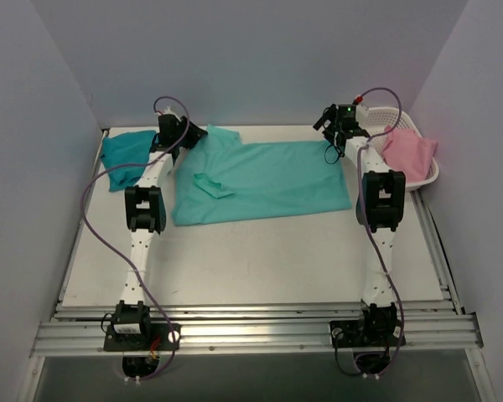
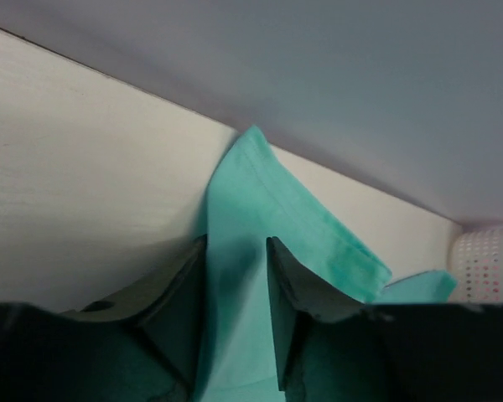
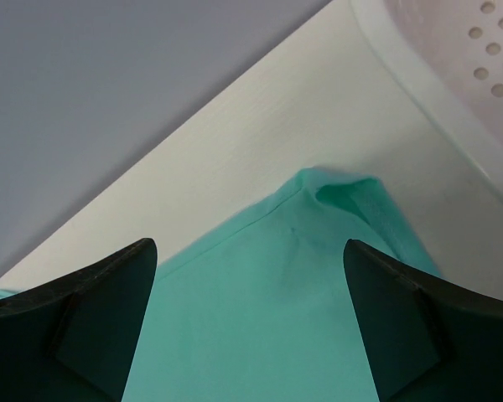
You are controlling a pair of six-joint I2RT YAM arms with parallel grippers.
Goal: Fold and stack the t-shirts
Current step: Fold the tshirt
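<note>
The light mint t-shirt [image 1: 268,180] lies spread flat at the back middle of the table, with one sleeve folded onto its left part. The darker teal-blue t-shirt [image 1: 126,155] sits folded at the back left corner. My left gripper [image 1: 189,134] is at the mint shirt's far left corner. In the left wrist view the gripper [image 2: 236,243] is closing on a raised fold of the mint cloth [image 2: 251,184]. My right gripper [image 1: 329,126] hangs over the shirt's far right corner. In the right wrist view it [image 3: 250,247] is open, just above the cloth [image 3: 268,335], with that corner [image 3: 344,188] between its fingers.
A white perforated basket [image 1: 427,172] holding a pink cloth [image 1: 407,151] stands at the back right, close to my right gripper; its wall shows in the right wrist view [image 3: 436,50]. The back wall rises just behind both grippers. Side walls enclose the table.
</note>
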